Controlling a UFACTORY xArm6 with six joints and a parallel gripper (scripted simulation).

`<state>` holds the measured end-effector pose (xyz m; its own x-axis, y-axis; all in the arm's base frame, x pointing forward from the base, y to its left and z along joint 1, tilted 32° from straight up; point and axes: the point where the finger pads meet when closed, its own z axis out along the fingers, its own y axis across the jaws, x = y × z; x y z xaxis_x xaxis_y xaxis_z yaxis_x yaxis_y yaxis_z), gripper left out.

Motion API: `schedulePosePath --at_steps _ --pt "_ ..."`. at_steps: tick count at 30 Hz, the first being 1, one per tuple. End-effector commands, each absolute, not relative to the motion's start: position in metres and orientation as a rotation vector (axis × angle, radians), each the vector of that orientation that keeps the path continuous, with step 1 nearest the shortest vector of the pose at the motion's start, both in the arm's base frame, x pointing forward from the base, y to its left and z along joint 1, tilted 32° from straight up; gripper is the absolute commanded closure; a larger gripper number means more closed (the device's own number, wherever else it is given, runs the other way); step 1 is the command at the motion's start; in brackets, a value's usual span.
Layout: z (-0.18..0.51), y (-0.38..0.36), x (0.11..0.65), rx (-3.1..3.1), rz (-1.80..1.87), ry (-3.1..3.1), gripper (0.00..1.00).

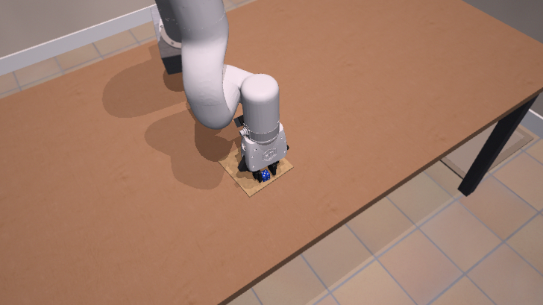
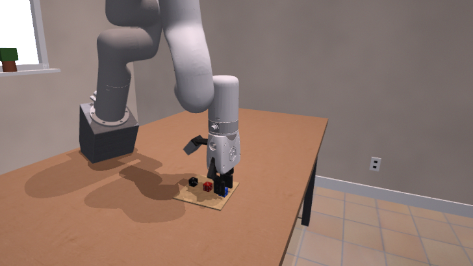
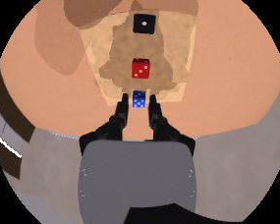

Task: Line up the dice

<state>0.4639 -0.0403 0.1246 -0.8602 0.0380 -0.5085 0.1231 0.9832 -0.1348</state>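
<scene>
The mat (image 1: 250, 189) (image 2: 205, 201) (image 3: 179, 49) lies flat on the table. The black die (image 2: 193, 181) (image 3: 144, 24) is nearest the base and shows one pip on top. The red die (image 2: 207, 186) (image 3: 140, 69) is in the middle, with three pips on top. The blue die (image 1: 265, 175) (image 2: 225, 192) (image 3: 139, 101) is farthest, near the mat's far edge, with several pips. The three stand apart in a nearly straight row. My gripper (image 1: 266, 175) (image 2: 223, 189) (image 3: 139, 100) is open, its fingers low on either side of the blue die with gaps. The arm hides the black and red dice in the top view.
The brown table (image 1: 360, 85) (image 2: 139, 241) surrounds the mat. The robot's base block (image 1: 171, 60) (image 2: 111, 144) stands beyond the mat's black-die side. The table's front edge lies past the blue die's side.
</scene>
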Motion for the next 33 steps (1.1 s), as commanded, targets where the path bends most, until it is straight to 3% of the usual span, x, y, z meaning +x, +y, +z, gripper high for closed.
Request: schedulePosePath --at_steps 1,21,22,33 --pt "0.134 -0.039 0.460 0.112 -0.218 2.603 0.64" --pt "0.193 -0.026 0.426 0.112 -0.218 2.603 0.64" --pt "0.193 -0.026 0.426 0.112 -0.218 2.603 0.00" --pt "0.193 -0.026 0.426 0.112 -0.218 2.603 0.00"
